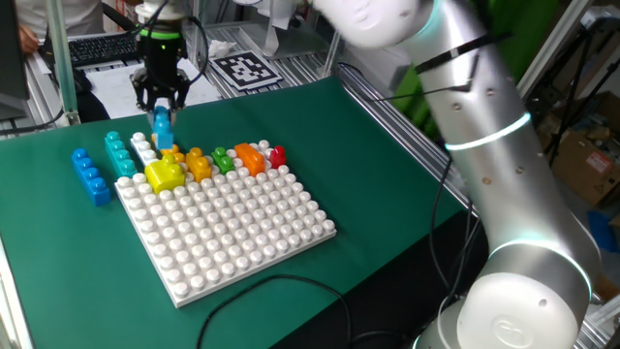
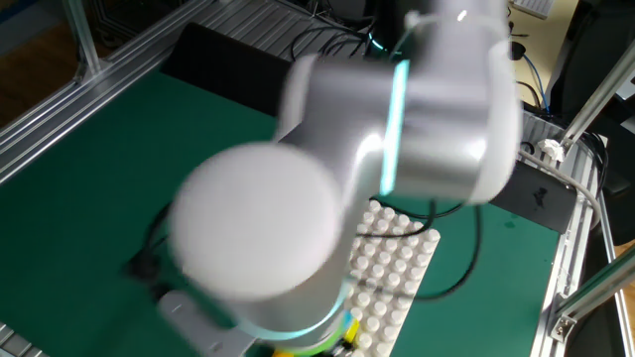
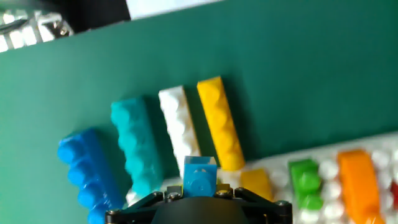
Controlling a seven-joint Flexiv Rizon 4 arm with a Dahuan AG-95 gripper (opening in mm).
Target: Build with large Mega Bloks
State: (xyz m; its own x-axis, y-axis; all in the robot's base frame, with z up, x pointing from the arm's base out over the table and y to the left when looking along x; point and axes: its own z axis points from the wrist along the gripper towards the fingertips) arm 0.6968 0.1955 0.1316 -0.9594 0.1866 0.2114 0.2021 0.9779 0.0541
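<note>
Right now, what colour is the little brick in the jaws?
Light blue brick, clearest in the hand view.

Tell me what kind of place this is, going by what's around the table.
Probably a robotics lab or test workstation. A green mat covers the table inside an aluminium frame, a printed square marker tag lies at the far edge, and a keyboard sits behind, beyond the white baseplate.

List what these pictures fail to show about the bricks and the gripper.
- Other fixed view: the blurred arm hides nearly all bricks and the gripper; only part of the baseplate shows.
- Hand view: the gripper is cut off by the bottom edge; only the small blue brick's top shows.
</note>
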